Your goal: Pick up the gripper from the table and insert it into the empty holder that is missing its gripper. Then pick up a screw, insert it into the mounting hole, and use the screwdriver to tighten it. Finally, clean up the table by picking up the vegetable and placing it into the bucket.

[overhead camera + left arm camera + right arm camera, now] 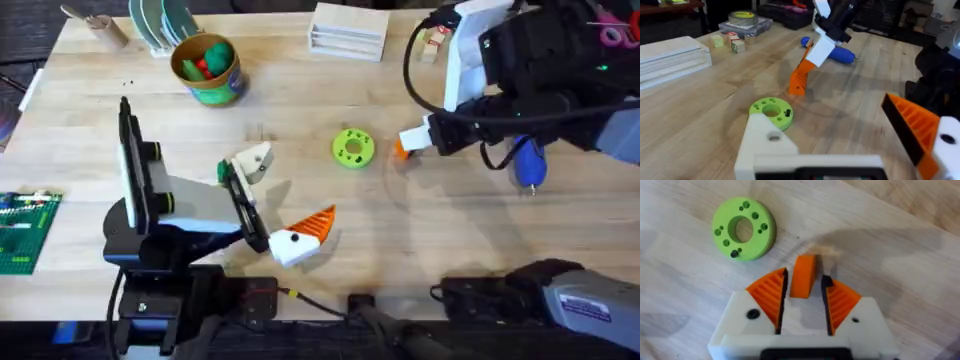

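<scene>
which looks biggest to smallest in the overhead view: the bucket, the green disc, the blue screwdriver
1. bucket, largest.
2. and 3. green disc and blue screwdriver look about alike; the right arm covers part of the screwdriver, so I won't rank them.

I see the disc [352,147] near the table's [430,250] middle, with the right gripper [404,143] just to its right, its fingers either side of the loose fingertip [803,275]. The screwdriver [527,163] lies farther right. The bucket [208,68] stands far left, vegetables [208,58] in it.
</scene>
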Motion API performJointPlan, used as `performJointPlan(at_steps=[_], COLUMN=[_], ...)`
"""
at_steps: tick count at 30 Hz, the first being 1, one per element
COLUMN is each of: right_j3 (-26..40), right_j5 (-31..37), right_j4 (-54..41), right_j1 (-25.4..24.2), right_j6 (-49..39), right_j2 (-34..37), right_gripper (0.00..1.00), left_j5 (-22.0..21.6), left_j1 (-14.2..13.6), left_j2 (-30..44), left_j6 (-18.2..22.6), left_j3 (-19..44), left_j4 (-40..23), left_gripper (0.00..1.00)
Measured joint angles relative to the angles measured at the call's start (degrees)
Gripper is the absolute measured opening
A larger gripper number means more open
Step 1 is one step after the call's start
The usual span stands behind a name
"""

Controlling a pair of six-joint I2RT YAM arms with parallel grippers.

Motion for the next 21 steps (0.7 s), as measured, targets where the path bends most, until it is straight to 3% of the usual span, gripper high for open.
performJointPlan(at_steps=[6,13,16,21], right_j3=[0.0,0.0,0.1,1.0], right_j5=[-0.9,-1.2,-1.3,-1.3], right_j4=[0.0,0.4,0.4,0.0], right_j1=[0.4,0.4,0.4,0.4], right_j6=[0.0,-0.2,-0.2,-0.2], right_j2=[2.0,2.5,2.5,2.4], right_gripper=[0.431,0.208,0.032,0.017], left_j5=[0.0,0.0,0.0,0.0], left_j1=[0.0,0.0,0.0,0.0], left_j2=[0.0,0.0,0.0,0.0], left_j6=[0.0,0.0,0.0,0.0], left_j3=[0.0,0.0,0.0,0.0], left_j4=[0.0,0.0,0.0,0.0], left_gripper=[0.993,0.993,0.993,0.993])
